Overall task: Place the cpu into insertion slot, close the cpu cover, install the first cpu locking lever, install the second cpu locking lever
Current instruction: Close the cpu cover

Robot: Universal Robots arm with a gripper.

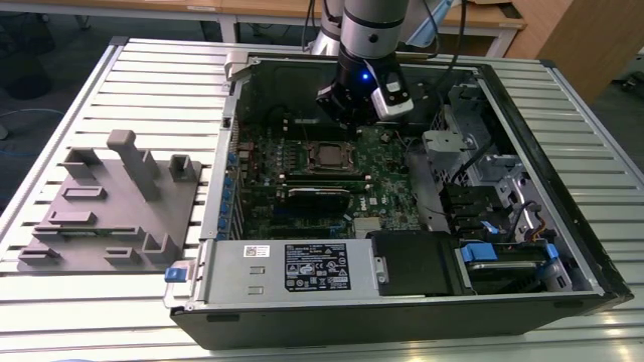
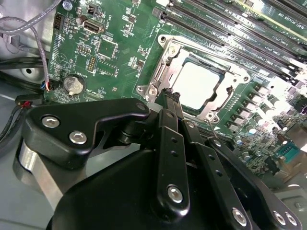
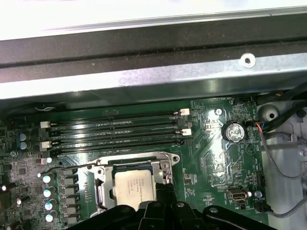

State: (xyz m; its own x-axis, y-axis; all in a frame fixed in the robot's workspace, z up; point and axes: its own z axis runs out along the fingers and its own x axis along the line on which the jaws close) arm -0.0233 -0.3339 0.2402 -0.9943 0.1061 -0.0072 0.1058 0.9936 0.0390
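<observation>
The cpu [image 2: 199, 86] sits in the insertion slot [image 1: 329, 155] with the cpu cover [image 3: 102, 179] down around it. The end effector [image 2: 169, 97], fingers together, is at the cover's edge.

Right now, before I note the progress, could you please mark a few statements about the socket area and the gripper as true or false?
1. The cpu lies in the insertion slot. True.
2. The cpu cover stands raised open. False: it lies flat, framing the cpu.
3. The gripper hangs over the grey fixture outside the case. False: it is inside the computer case, at the insertion slot's edge.
4. A round coin cell sits on the green board. True.
</observation>
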